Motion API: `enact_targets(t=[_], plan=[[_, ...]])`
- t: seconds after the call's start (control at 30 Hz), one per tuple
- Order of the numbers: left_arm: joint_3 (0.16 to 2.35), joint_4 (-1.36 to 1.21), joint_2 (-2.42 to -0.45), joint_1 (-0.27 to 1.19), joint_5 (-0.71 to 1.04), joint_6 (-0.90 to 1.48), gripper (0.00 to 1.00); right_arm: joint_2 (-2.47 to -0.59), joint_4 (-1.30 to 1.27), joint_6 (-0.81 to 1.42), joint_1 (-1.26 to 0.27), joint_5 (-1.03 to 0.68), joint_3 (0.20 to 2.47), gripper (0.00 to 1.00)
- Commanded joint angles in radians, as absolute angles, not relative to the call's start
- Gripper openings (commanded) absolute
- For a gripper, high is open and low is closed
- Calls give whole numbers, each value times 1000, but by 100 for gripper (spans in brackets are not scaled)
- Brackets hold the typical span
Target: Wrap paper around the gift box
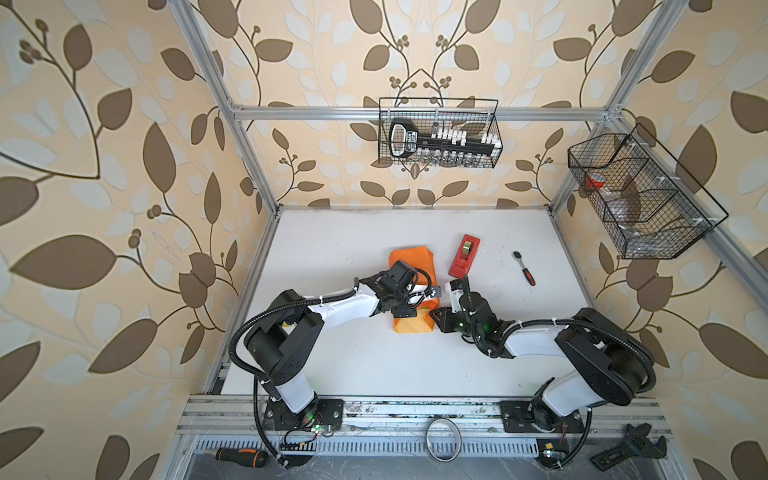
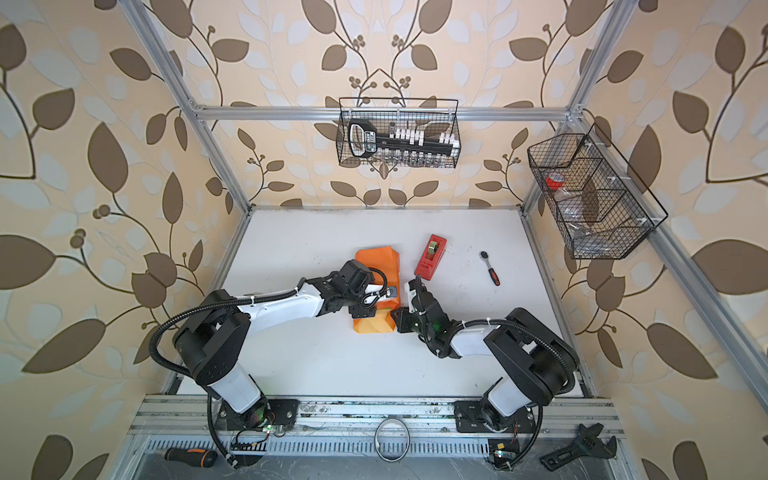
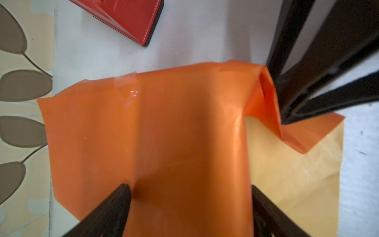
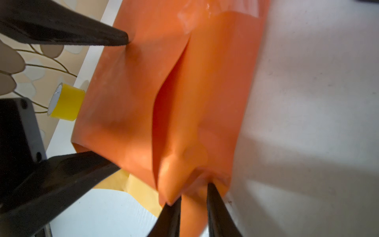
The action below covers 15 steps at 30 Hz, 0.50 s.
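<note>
The paper (image 1: 411, 257) (image 2: 378, 259) lies folded into a long orange bundle mid-table, glossy side out, with its pale yellow underside (image 3: 291, 174) showing at one end. The gift box is hidden under it. My left gripper (image 3: 189, 190) (image 1: 409, 313) stands open over the bundle, its jaws wide to either side of a raised ridge. One fingertip (image 3: 125, 190) dents the paper. My right gripper (image 4: 193, 192) (image 1: 434, 313) is at the bundle's near end, its jaws narrowed on a bunched fold of paper (image 4: 180, 164). Clear tape (image 3: 127, 82) sits on one edge.
A red tape dispenser (image 1: 464, 255) (image 3: 127, 18) stands just behind and to the right of the bundle, and a ratchet wrench (image 1: 524, 268) lies further right. A yellow tape roll (image 4: 65, 104) sits by the left wall. Wire baskets (image 1: 440, 133) (image 1: 640, 195) hang on the frame.
</note>
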<state>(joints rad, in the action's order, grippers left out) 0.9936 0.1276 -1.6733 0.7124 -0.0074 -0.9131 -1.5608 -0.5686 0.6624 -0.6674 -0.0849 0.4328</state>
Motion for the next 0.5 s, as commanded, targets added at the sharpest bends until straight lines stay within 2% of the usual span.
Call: enact_targets(t=[0.0,0.47], plan=[[1001,172,-1690,712,11,-965,88,-1596,-637,688,-677,-70,437,23],[1006,176,-1683,714,45,-957,91,-1649,-742,733,-689,-15,425,19]])
